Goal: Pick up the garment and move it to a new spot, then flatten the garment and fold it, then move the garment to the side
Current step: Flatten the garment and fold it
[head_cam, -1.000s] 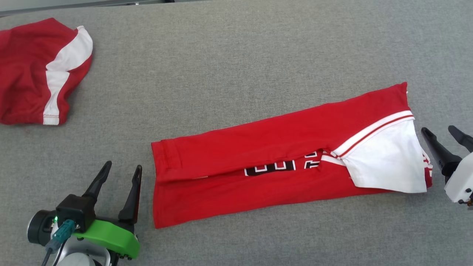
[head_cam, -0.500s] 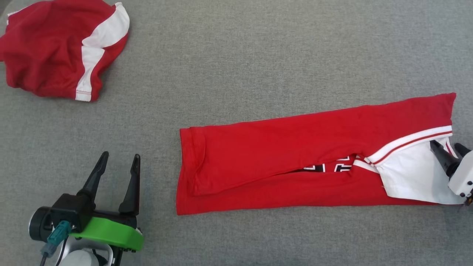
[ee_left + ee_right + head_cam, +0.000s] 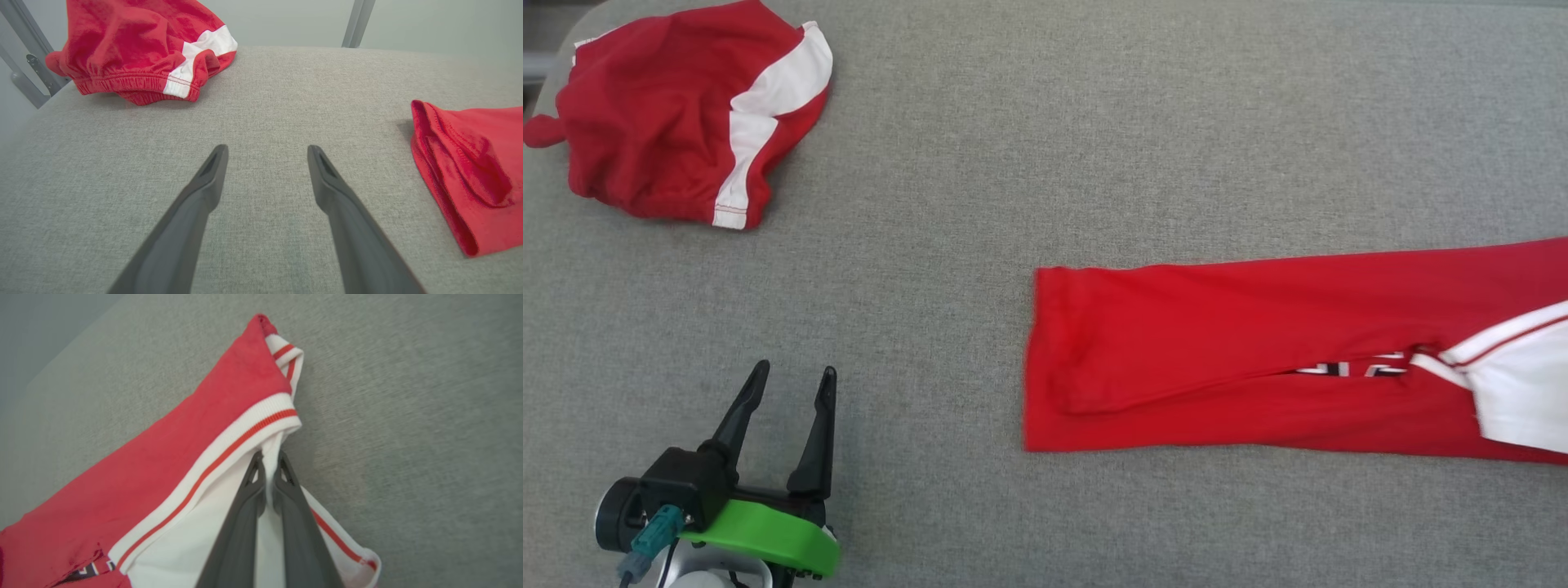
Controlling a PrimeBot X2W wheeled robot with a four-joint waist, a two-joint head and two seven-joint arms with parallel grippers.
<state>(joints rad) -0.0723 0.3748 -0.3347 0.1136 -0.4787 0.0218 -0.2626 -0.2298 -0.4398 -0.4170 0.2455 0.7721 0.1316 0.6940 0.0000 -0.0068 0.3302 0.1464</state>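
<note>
The garment (image 3: 1258, 359) is a red shirt folded into a long strip with a white sleeve, lying flat on the grey table (image 3: 1029, 147) and running off the right edge of the head view. In the right wrist view my right gripper (image 3: 269, 455) is shut on the white sleeve fabric of the garment (image 3: 196, 441) just below its red-striped white cuff. My left gripper (image 3: 796, 369) stands open near the table's front left, well left of the garment's hem, nothing between its fingers. In the left wrist view the left gripper (image 3: 266, 149) points across bare cloth, and the garment's hem (image 3: 470, 163) lies to the right.
Crumpled red shorts (image 3: 678, 114) with a white stripe lie at the far left corner, also in the left wrist view as the shorts (image 3: 139, 45). Grey metal frame posts (image 3: 359, 20) stand beyond the table's far edge. Bare grey surface lies between the shorts and the garment.
The head camera has shifted. My right gripper reached the white sleeve from the right and shut on it; the garment has slid right, away from the shorts. The left gripper stays open in place.
</note>
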